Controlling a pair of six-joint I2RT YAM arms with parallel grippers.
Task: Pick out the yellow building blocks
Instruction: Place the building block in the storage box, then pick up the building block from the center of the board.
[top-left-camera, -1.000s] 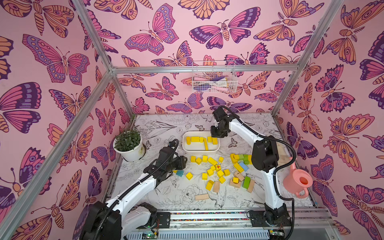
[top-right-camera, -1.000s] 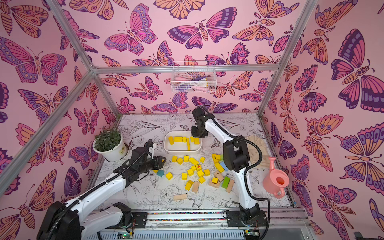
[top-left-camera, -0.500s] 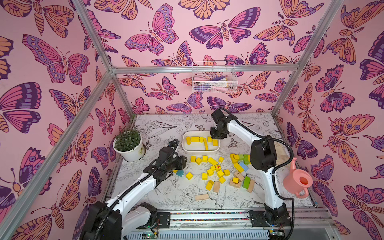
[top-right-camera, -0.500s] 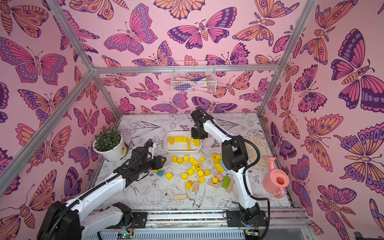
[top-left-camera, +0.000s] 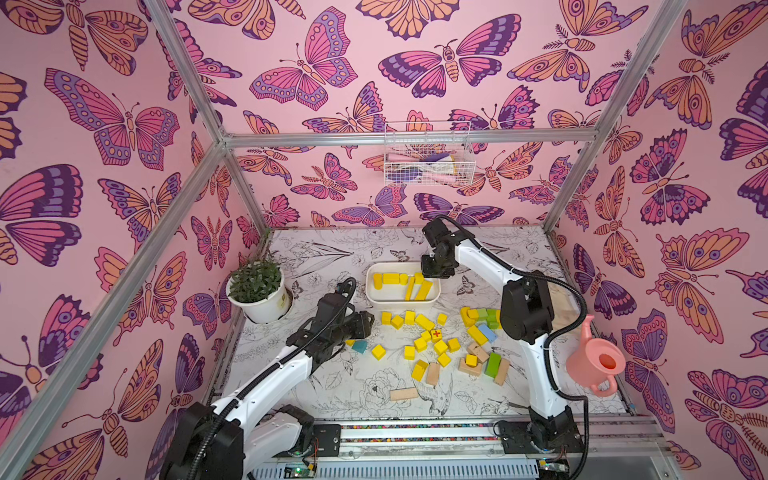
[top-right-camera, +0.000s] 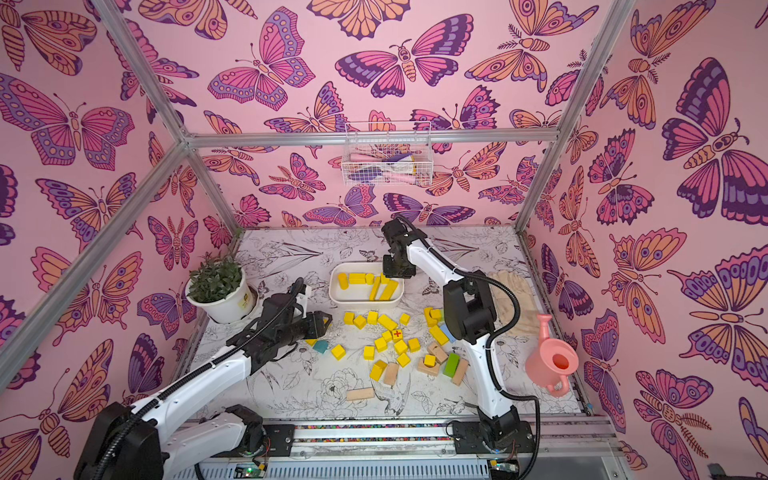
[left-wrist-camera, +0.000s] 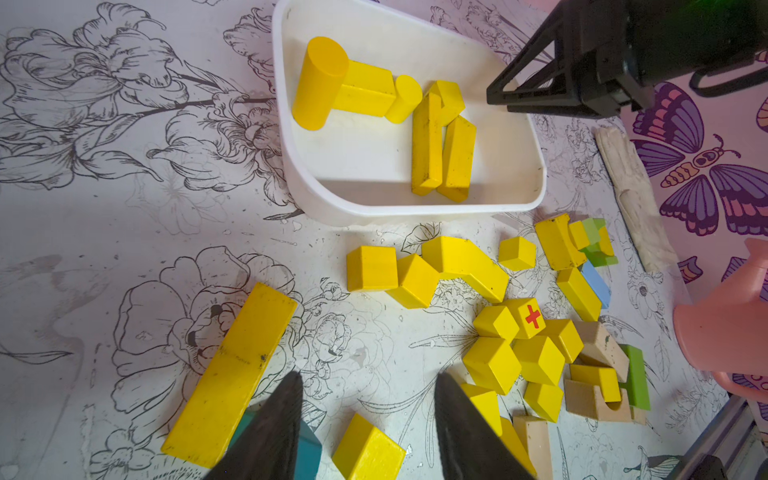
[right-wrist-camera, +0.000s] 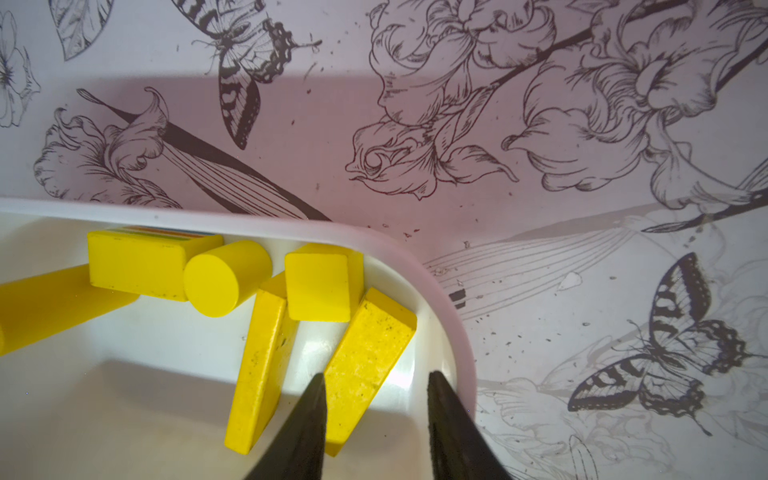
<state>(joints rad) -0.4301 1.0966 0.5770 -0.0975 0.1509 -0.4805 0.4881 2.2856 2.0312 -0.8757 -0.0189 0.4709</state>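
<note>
Right hand: has just spread, now empty, over the tray.
Bar: lies in the tray, under this hand; probably one more delivered.
Left hand: spread, empty.
Yellow blocks: many still loose on the surface near it.

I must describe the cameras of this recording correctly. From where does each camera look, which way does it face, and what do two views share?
Top views: high at the front, facing down toward the back wall; the left arm and right arm show whole.
Left wrist: on the left arm, facing past the open left claw to loose yellow blocks and the tray; the right claw shows.
Right wrist: on the right arm, facing down past the open right claw into the tray's corner.
Shared: both wrist views show the tray.
</note>
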